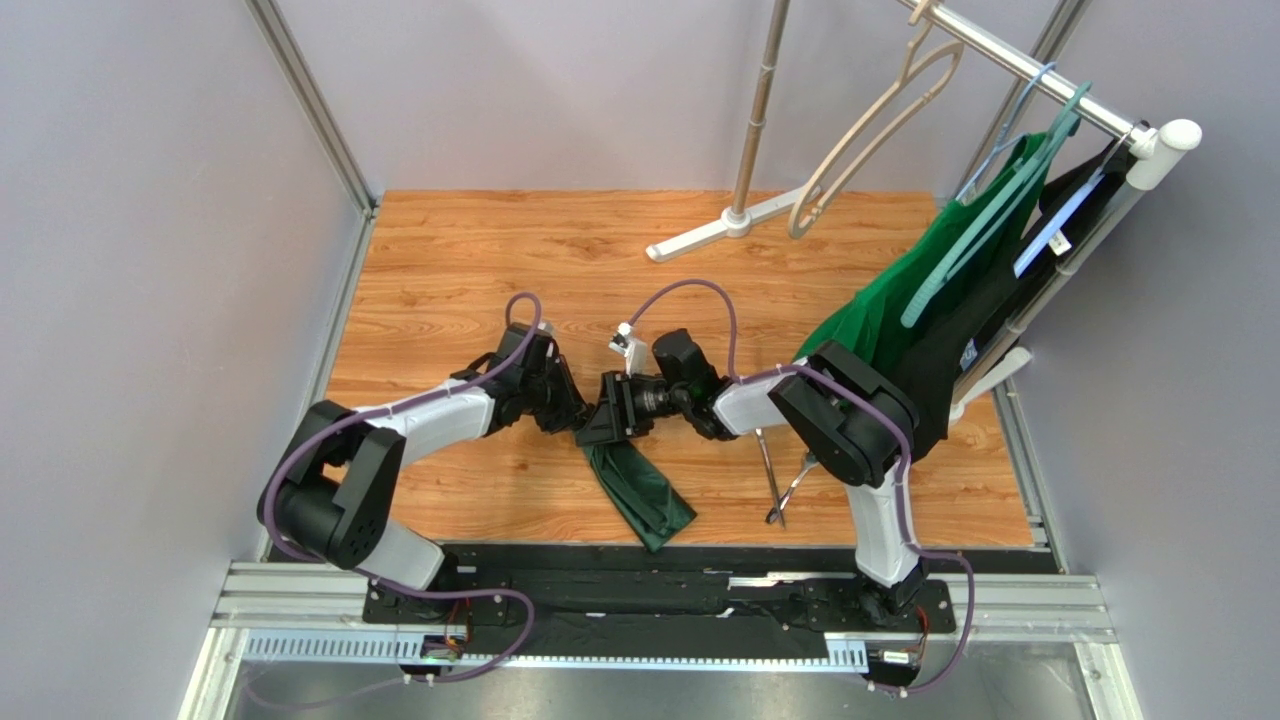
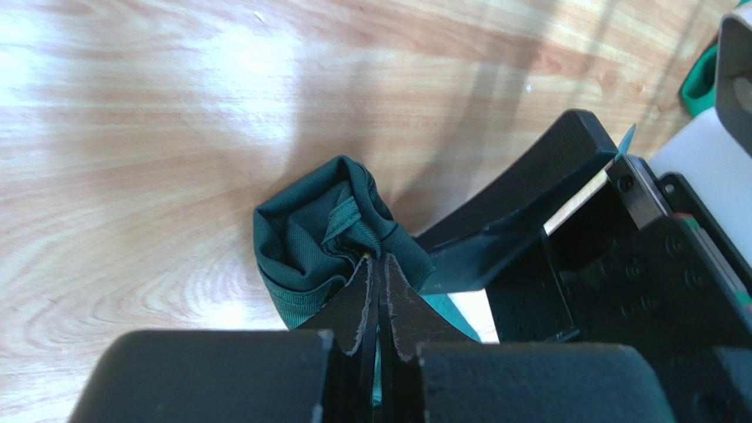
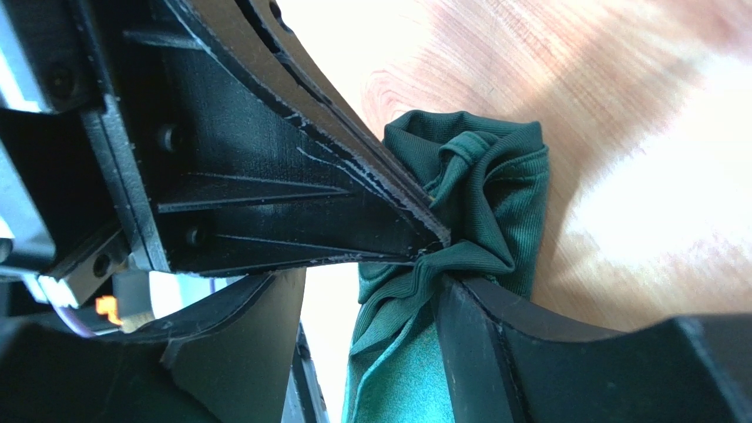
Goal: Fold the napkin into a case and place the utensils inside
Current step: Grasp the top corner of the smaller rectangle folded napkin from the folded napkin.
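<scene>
The dark green napkin [image 1: 643,495] lies folded in a narrow strip on the wooden table, its far end lifted between both grippers. My left gripper [image 1: 589,425] is shut on a gathered fold of the napkin [image 2: 322,231]; its closed tips [image 2: 379,261] pinch the cloth. My right gripper [image 1: 616,408] faces it from the right. In the right wrist view its jaws stand apart [image 3: 371,286], with napkin cloth [image 3: 477,189] hanging between them against the right finger [image 3: 503,335]. The two silver utensils [image 1: 781,483] lie on the table to the right of the napkin. The napkin is already folded into a narrow case.
A brighter green garment [image 1: 902,300] on a teal hanger hangs from a rack [image 1: 1037,68] at the back right, beside a beige empty hanger [image 1: 872,128]. The rack's white foot [image 1: 721,228] rests on the far table. Grey walls enclose the wooden table [image 1: 451,255].
</scene>
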Robot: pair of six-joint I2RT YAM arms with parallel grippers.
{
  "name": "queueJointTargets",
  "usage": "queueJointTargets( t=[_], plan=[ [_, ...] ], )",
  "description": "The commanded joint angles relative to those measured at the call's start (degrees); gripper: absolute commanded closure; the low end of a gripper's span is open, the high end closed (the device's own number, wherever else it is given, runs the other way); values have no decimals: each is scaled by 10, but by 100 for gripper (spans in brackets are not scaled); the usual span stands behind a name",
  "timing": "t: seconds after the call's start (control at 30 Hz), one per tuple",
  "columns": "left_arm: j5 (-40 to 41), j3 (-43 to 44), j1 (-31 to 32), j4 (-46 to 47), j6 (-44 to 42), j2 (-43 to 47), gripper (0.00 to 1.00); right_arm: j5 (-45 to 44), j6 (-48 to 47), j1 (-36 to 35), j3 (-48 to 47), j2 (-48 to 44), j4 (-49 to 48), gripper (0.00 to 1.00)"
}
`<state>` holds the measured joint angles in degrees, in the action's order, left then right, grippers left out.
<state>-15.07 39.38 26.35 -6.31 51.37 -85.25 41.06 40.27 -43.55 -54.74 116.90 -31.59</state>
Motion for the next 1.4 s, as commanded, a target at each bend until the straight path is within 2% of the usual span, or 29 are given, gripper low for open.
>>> queueJointTargets(
  t=[0.0, 0.07, 0.13, 0.63, 0.97, 1.17, 1.27, 1.37],
  plan=[
    [-37, -11, 10, 8, 17, -16, 100, -75, -87, -16, -97, 7, 175, 40],
    [-30, -12, 7, 5, 11, -9, 100, -83, -79, -16, -81, -13, 181, 39],
    [-22, -11, 4, -7, 4, -4, 100, -85, -61, -14, -35, -49, 150, 33],
    [-30, -21, -8, -6, -7, 8, 100, -92, -47, -3, 10, -110, 167, 32],
    [-32, -21, -8, -5, -6, 18, 100, -100, -89, -11, -18, -128, 227, 34],
    [-29, -24, -8, -10, -9, 22, 100, -91, -87, -23, -30, -115, 230, 36],
    [-29, -23, -8, -8, -8, 18, 100, -123, -125, -48, -69, -107, 281, 37],
    [-31, -20, -8, -10, -8, 16, 100, -136, -131, -51, -73, -113, 291, 37]
  ],
)
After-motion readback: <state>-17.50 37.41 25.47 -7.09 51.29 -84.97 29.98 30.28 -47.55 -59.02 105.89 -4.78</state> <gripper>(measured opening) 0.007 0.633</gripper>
